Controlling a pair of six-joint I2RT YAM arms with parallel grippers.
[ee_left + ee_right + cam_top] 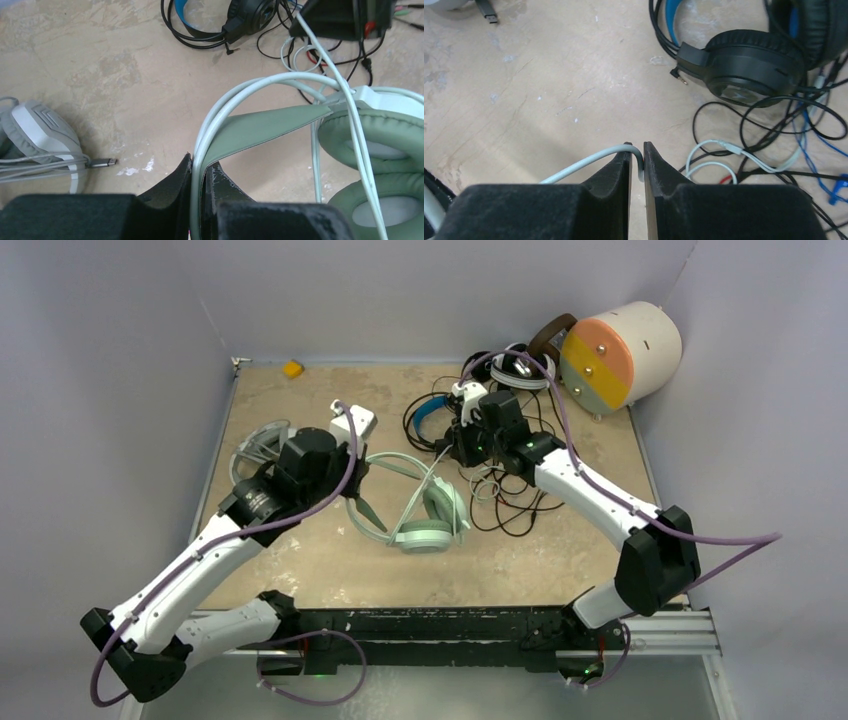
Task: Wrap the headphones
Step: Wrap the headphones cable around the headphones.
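Left gripper [197, 169] clamps the mint-green headset's [430, 518] headband [260, 127], right gripper [637, 148] pinches its cable [584, 162], wrapping unfinished; the black-and-blue headset [744, 65] beyond it lies tangled.

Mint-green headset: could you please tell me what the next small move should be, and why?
Probably the right end effector, shut on the pale cable, should swing it over the headband for another loop; the left end effector clamps the headband with loops already there.

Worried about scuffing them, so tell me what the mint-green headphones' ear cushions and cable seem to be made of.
The ear cushions look like soft matte leatherette over foam: smooth green skin, puffy rounded rims. The cable looks like smooth rubbery plastic, pale and faintly shiny, curving in easy loops. Looks alone cannot confirm either.
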